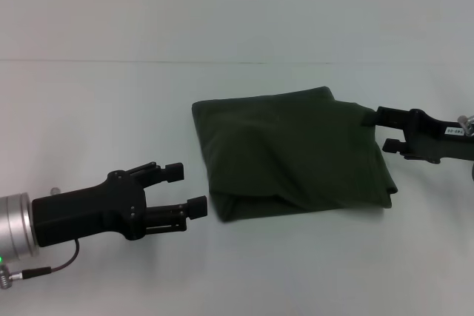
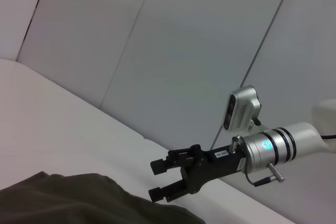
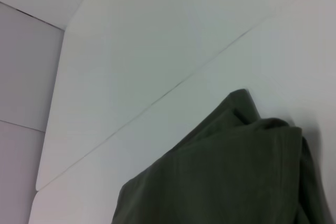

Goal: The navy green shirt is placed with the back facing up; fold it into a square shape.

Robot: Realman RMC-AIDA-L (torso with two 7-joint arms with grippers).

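Observation:
The navy green shirt (image 1: 289, 153) lies in the middle of the white table (image 1: 96, 116), folded into a rough square with its plain side up; no lettering shows. My left gripper (image 1: 185, 189) is open and empty, just off the shirt's front left corner, apart from it. My right gripper (image 1: 380, 131) is open at the shirt's right edge, its far finger touching or just over the cloth. The left wrist view shows the shirt (image 2: 68, 200) and the right gripper (image 2: 156, 180) open beside it. The right wrist view shows the shirt's folded corner (image 3: 236, 177).
A seam crosses the table behind the shirt. Bare table surface lies to the left of the shirt and in front of it.

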